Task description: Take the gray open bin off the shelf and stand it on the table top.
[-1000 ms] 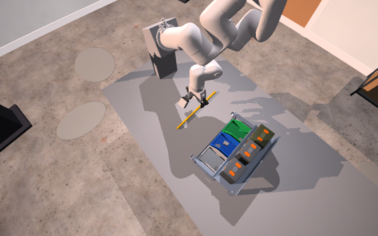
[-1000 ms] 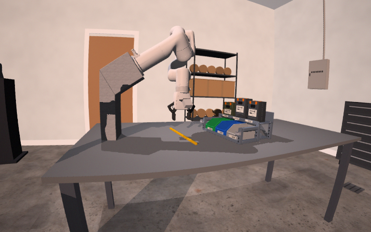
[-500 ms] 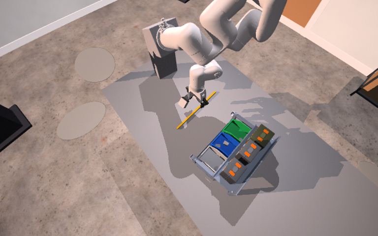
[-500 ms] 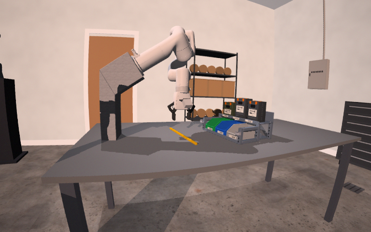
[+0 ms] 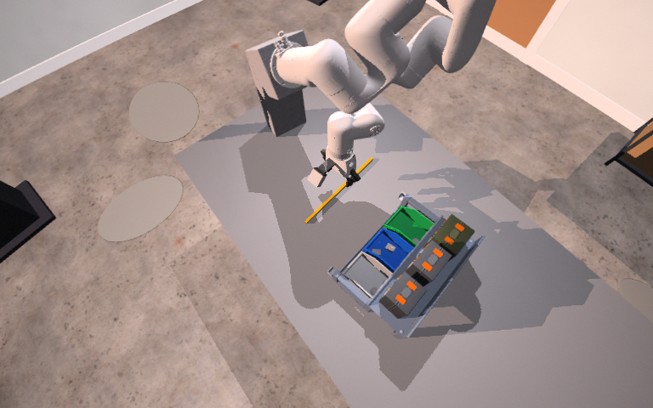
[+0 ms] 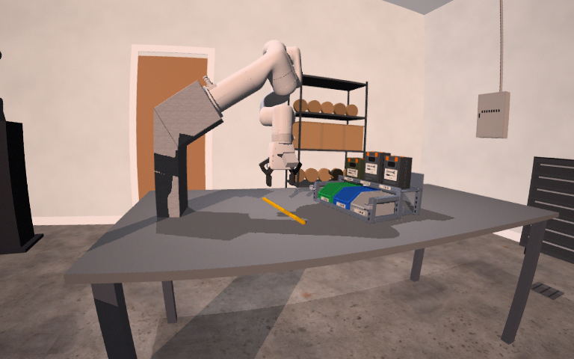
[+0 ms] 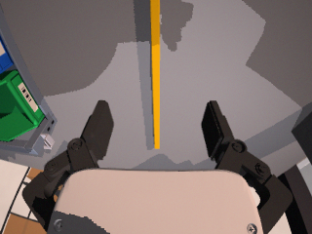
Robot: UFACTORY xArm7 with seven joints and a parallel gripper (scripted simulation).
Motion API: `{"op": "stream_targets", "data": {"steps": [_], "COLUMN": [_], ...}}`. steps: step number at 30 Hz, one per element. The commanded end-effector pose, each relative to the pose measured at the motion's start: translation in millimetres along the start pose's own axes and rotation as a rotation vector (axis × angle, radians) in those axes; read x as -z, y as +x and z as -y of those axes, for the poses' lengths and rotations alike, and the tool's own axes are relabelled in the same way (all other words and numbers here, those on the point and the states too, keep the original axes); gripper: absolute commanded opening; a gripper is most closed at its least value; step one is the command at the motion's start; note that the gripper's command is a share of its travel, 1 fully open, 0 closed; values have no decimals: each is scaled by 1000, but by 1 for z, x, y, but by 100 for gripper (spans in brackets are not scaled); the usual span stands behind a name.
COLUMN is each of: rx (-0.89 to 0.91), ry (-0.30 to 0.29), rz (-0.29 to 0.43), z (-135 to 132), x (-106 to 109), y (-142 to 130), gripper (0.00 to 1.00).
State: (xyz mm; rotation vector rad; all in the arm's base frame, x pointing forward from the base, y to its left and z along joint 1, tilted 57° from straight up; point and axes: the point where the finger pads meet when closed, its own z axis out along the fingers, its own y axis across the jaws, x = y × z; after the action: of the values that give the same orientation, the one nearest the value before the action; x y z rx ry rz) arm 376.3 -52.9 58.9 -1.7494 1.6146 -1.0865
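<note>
The gray open bin sits at the near end of the low tilted shelf, next to a blue bin and a green bin. All three open fronts face out. My gripper is open and empty. It hangs above the table, over the far end of a yellow strip, well short of the shelf. The gray bin's parts are too small to make out.
Three dark boxes with orange tabs stand on the shelf's upper row behind the bins. The arm's base pedestal stands at the table's far left. A storage rack stands behind the table.
</note>
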Motion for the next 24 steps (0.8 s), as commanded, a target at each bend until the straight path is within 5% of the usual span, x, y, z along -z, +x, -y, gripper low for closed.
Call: {"op": "stream_targets", "data": {"steps": [1, 2, 3, 7, 19, 20, 24], "rx": [2, 2, 0, 2, 2, 0, 2], "ry": [1, 1, 0, 1, 1, 0, 1], "rz": [-1, -1, -1, -1, -1, -1, -1], "z": [4, 4, 1, 4, 4, 1, 4], "x": [52, 52, 11, 52, 52, 11, 52], "y": [-4, -4, 0, -4, -4, 0, -4], "gripper": [100, 100, 100, 100, 100, 100, 100]}}
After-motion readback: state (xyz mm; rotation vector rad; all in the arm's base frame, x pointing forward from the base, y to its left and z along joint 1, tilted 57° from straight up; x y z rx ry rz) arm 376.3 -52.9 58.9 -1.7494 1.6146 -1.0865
